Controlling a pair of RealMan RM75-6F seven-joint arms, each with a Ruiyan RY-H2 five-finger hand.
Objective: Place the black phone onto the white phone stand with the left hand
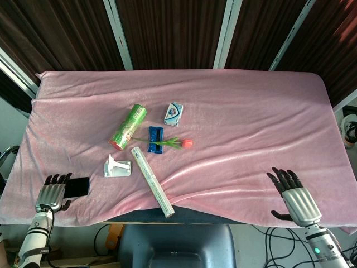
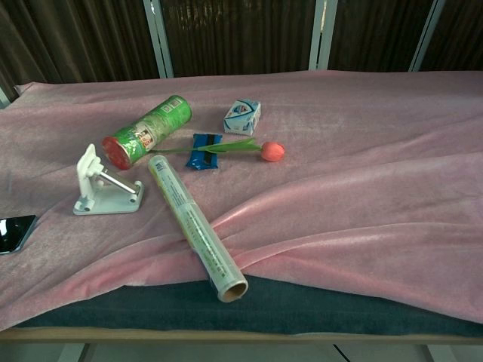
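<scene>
A: While left hand (image 1: 53,192) sits at the near-left corner of the counter (image 1: 234,111), worth checking grip first. Fingers (image 1: 56,180) at the left edge of the black phone (image 1: 77,187), apparently touching; firm hold or not, cannot tell from head view. Hand out of frame in chest view, only the phone's corner (image 2: 15,232) visible there, lying flat on the pink cloth.

B: Agreed. Right hand (image 1: 293,192)?

A: Near-right edge, fingers spread, holding nothing. Well clear of everything.

B: Target?

A: White phone stand (image 1: 117,167), just right of and slightly beyond the phone. Backrest tilted, facing left in chest view (image 2: 106,188). Film roll (image 1: 152,180) lying just beside it on the right, green snack can (image 1: 128,127) near behind. Tulip (image 1: 167,143), blue packet (image 1: 155,138) and tissue pack (image 1: 174,113) further back, no issue.

B: Approach notes?

A: Probably: secure phone by long edges, lift clear of cloth, tip to match backrest angle, come in from the left side. Lower bottom edge onto the lip, then lean back. Light stand, likely to slide or topple if pushed, so gentle contact, release only once seated.
</scene>
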